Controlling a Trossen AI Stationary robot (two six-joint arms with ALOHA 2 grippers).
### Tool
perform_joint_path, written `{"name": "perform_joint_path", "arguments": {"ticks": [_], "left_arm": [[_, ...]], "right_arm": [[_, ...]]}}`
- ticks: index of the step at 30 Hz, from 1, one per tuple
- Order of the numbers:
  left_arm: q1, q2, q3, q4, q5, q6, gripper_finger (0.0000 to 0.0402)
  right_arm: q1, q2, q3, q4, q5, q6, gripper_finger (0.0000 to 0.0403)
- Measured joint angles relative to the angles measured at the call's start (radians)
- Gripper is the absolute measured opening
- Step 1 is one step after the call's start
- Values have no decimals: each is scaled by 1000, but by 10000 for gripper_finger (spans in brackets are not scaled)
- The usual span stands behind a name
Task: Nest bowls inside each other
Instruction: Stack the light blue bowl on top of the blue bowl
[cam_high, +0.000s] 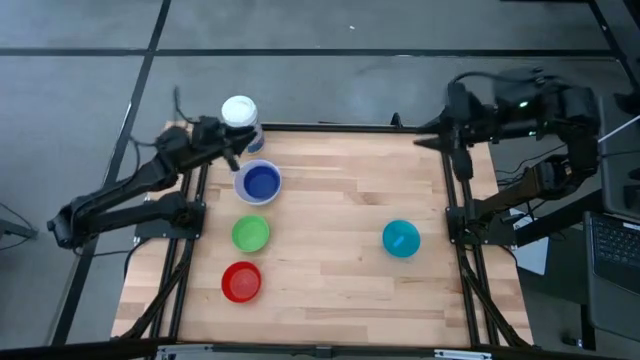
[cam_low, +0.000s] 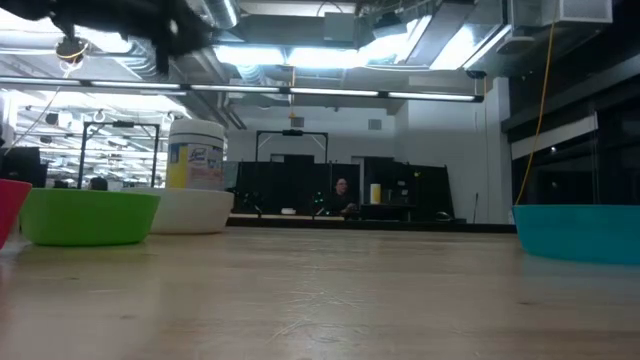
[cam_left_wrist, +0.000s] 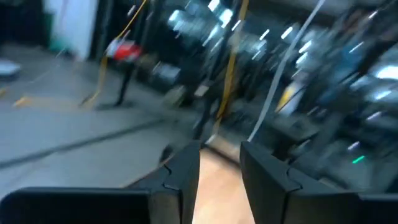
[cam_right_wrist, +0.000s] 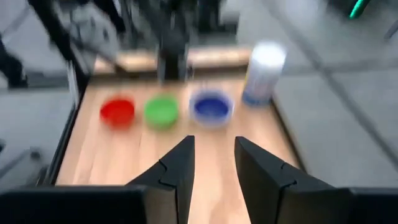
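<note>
A dark blue bowl (cam_high: 259, 181) sits inside the white bowl (cam_low: 190, 211) at the far left of the table. The green bowl (cam_high: 250, 234) and the red bowl (cam_high: 241, 282) stand on their bases in a row toward the near edge. The teal bowl (cam_high: 401, 239) stands alone on the right. My left gripper (cam_high: 236, 152) hovers open just beyond the blue bowl, beside a white canister (cam_high: 240, 112), with nothing between its fingers (cam_left_wrist: 186, 163). My right gripper (cam_high: 420, 140) hangs open high over the far right corner, also with nothing in it.
The white canister with a blue label (cam_low: 195, 155) stands at the far left corner, close to my left gripper. The wooden table top (cam_high: 340, 200) lies bare between the left row of bowls and the teal bowl. A person sits far off in the room behind.
</note>
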Motion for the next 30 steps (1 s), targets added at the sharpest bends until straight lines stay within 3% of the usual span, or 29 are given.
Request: {"name": "perform_joint_path", "arguments": {"ticks": [4,6,12,17,23,30], "left_arm": [[-13,-83,39,-6,49,-19,104],[-33,-107,70,-9,56,-6,102],[-121,-111,233,-125,76,120,102],[-226,-29,391,-315,67,211,102],[-374,145,546,-616,-38,263,102],[-506,261,605,-649,-109,271,100]], "right_arm": [[0,-10,-98,-160,-53,74,116],[0,-46,-218,-133,-119,98,116],[24,-178,-627,-90,-172,187,116],[25,-254,-950,99,-239,252,116],[17,-272,-1228,261,-236,303,120],[-33,-272,-1440,398,-260,348,153]]}}
